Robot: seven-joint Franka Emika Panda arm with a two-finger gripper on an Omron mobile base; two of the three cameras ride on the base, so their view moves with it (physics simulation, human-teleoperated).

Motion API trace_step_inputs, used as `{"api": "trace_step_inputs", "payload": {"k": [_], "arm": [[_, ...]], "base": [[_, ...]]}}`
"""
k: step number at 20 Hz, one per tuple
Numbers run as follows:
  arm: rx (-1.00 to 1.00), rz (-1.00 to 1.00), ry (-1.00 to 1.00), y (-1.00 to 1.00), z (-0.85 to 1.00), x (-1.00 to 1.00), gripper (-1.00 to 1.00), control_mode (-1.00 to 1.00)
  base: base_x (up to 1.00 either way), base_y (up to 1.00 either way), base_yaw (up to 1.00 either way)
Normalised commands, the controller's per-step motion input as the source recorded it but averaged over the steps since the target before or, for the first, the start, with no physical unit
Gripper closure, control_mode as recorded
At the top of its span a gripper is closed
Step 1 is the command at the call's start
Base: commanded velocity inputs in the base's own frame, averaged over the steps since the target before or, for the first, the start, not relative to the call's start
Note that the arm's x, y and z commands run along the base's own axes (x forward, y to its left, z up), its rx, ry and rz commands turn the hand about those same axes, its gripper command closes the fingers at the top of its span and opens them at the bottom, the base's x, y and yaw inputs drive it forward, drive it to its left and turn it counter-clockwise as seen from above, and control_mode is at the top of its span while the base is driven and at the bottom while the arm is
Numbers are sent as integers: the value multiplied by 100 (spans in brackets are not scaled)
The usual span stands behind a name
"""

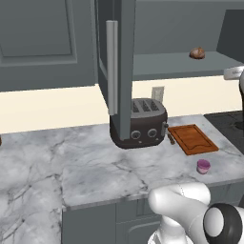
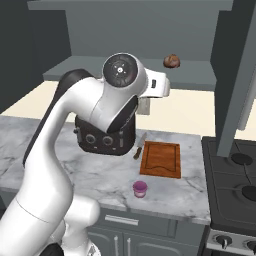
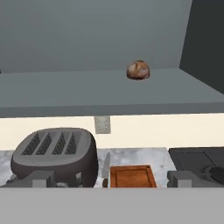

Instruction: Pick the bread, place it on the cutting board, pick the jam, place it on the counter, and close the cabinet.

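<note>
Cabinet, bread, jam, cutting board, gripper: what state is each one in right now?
cabinet: door open.
bread: on the cabinet shelf, not held.
jam: upright on the counter.
cutting board: flat on the counter, bare.
gripper: open, holding nothing.

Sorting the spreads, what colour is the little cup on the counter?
Pink-purple jam, clearest in the right base view.

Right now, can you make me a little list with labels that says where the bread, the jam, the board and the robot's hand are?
bread: on the shelf inside the open cabinet
jam: on the counter, near the front edge
cutting board: flat on the counter, nothing on it
toaster: beside the board
knife: between toaster and board
gripper: open, holding nothing, facing the shelf
</note>
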Motion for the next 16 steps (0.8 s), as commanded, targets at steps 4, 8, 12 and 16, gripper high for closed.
{"api": "trace_step_inputs", "payload": {"k": [4, 8, 12, 16], "arm": [[0, -1, -9, 0, 0, 7, -100, -100], [0, -2, -6, 0, 0, 13, -100, -100], [0, -5, -1, 0, 0, 18, -100, -100], [0, -9, 0, 0, 0, 27, -100, -100]], "base": [[0, 0, 0], [0, 0, 0], [0, 0, 0], [0, 0, 0]]}}
